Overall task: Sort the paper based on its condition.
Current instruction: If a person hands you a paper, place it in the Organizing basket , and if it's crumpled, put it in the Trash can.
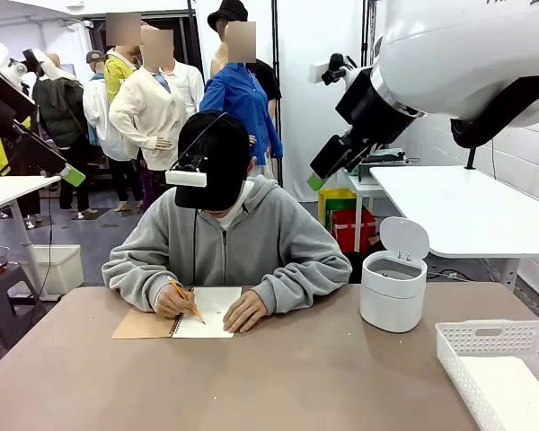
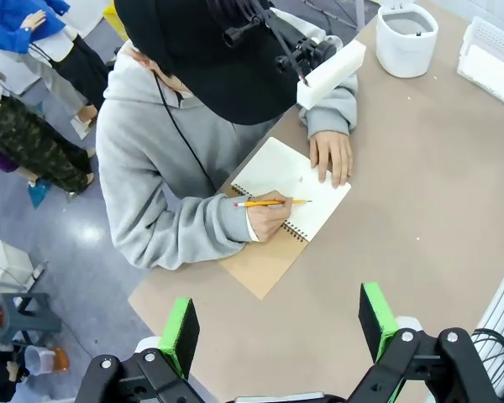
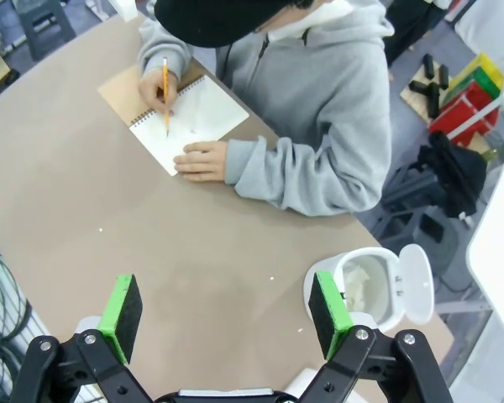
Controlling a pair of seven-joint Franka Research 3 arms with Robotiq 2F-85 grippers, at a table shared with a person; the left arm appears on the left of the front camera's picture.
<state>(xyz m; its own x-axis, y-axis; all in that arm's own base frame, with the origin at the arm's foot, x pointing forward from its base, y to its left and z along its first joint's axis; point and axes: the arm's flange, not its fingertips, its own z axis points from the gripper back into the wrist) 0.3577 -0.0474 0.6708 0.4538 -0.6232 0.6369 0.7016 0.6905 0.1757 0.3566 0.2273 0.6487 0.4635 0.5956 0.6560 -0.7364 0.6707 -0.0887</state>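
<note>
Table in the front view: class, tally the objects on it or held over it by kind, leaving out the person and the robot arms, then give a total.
notebook: 1
pencil: 1
white bin with flip lid: 1
white basket: 1
Total: 4

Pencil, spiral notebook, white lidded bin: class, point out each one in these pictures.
pencil [image 2: 269,202], left wrist view, middle of the yellow shaft.
spiral notebook [image 1: 216,303], front view, open white page.
white lidded bin [image 1: 393,296], front view, front wall of the body.
</note>
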